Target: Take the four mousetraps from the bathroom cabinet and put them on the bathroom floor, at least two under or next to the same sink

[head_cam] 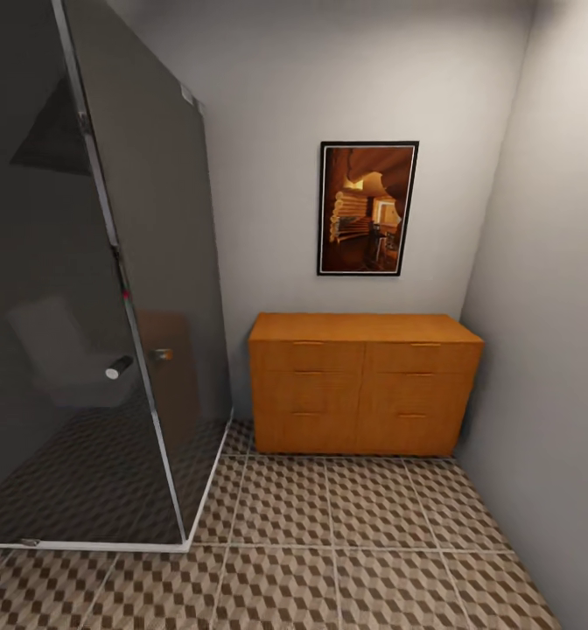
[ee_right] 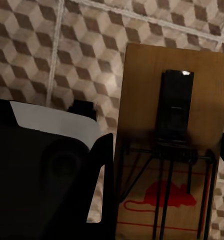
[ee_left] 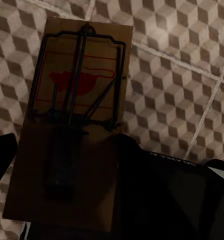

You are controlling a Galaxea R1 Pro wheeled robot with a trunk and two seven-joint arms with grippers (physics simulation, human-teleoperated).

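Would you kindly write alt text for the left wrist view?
A flat wooden mousetrap with a black wire spring bar and a red mouse print is held close before the camera, above the cube-patterned brown and beige tiled floor. Dark robot parts show alongside.

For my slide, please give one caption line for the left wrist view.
Left gripper carries a wooden mousetrap with a red mouse print above the cube-patterned floor tiles.

Two mousetraps show: one mousetrap point(ee_left: 74, 120) in the left wrist view and a second mousetrap point(ee_right: 172, 145) in the right wrist view, each above the bathroom floor point(head_cam: 346, 560). One cabinet point(head_cam: 361, 382) stands on that floor, with six drawer fronts. One framed picture point(head_cam: 367, 208) hangs above the cabinet; one glass shower enclosure point(head_cam: 93, 306) stands beside it.
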